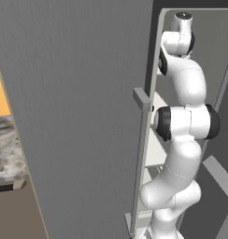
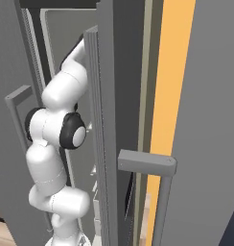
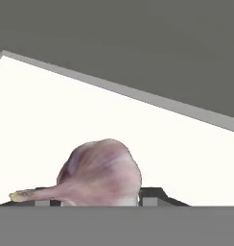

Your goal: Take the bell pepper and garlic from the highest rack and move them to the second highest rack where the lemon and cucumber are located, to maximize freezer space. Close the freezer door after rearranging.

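The claw (image 3: 102, 203) sits right at the garlic (image 3: 100, 175) in the hand view, its dark finger tips (image 3: 152, 194) just showing on either side of the bulb's base. The jaws look drawn in against the bulb, but contact is hidden under it, so whether the claw is clenched on the garlic or just short of it cannot be told from the pictures.

The garlic lies on a white shelf panel (image 3: 52, 115) inside the freezer (image 1: 88, 116), stem pointing toward the left edge of the hand view, bulb near the shelf's front edge. Behind it the shelf's back edge meets a grey wall (image 3: 138, 38).

In both base views the arm (image 1: 188, 121) reaches up and into the open compartment past the freezer door (image 2: 107, 144), wrist high inside. The door's bar handle (image 1: 143, 100) is just beside the arm's elbow. Bell pepper, lemon and cucumber cannot be made out here.

Step in hand, by judgement: grasping the garlic on the highest rack. Moving it to the lower rack is not yet done, and the door is open.

Next move calls for a firm hold first, since the bulb is rounded and could roll or slip out sideways. Then a small lift clear of the shelf, a pull back past its front edge, and a drop to the second highest rack. Little room beside the door edge, so the elbow needs care.
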